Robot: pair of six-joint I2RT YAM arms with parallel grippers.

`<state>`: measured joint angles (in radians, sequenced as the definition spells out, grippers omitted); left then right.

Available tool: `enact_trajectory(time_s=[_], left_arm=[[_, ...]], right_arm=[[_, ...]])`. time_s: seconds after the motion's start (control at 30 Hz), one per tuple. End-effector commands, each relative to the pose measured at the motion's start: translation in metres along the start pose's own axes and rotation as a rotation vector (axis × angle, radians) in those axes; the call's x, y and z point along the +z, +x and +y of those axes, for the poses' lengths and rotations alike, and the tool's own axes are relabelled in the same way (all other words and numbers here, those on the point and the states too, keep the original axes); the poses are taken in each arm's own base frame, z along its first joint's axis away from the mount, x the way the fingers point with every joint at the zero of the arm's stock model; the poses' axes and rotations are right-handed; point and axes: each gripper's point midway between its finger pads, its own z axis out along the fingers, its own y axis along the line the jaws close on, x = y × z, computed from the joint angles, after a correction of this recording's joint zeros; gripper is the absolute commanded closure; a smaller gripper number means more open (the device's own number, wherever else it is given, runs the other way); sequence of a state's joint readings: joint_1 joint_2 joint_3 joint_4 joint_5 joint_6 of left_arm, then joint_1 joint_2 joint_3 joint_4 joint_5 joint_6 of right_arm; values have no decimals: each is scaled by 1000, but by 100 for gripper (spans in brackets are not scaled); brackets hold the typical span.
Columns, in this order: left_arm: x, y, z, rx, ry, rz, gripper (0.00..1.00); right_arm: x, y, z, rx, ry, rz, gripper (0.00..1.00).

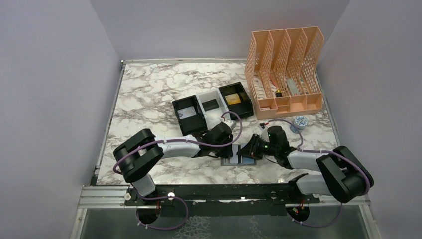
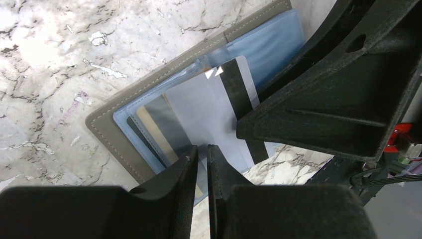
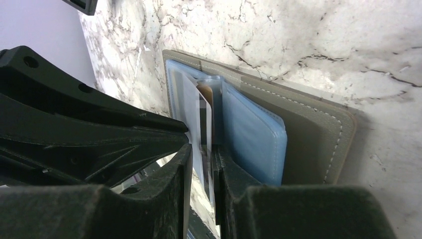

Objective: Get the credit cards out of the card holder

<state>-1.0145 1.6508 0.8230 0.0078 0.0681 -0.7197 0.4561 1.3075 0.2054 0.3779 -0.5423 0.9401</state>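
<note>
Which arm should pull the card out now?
Probably the right tool: it is already closing on the silver card's edge. The left tool sits over the wallet, apparently steadying it.

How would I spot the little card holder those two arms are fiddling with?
Start at the peach file rack at the back right of the marble table, then come toward the near edge, where the left gripper and right gripper meet. The card holder lies open and flat between them. Unlike the black-and-white tray behind it, it is a thin grey wallet with blue-grey sleeves inside.
</note>
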Motion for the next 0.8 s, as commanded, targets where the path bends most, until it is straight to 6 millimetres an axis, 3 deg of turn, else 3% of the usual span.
enact_trajectory(time_s=[0.0, 0.33, 0.57, 0.77], left_arm=[[5, 31, 21, 21, -71, 110, 83], [5, 35, 26, 19, -88, 114, 84], [0, 29, 29, 15, -113, 82, 84], [-5, 21, 31, 6, -138, 40, 84]], right_arm=[[0, 1, 10, -11, -68, 9, 79], [-1, -4, -1, 3, 4, -24, 99], [-18, -26, -11, -73, 161, -130, 99], [-44, -50, 0, -162, 222, -260, 99]])
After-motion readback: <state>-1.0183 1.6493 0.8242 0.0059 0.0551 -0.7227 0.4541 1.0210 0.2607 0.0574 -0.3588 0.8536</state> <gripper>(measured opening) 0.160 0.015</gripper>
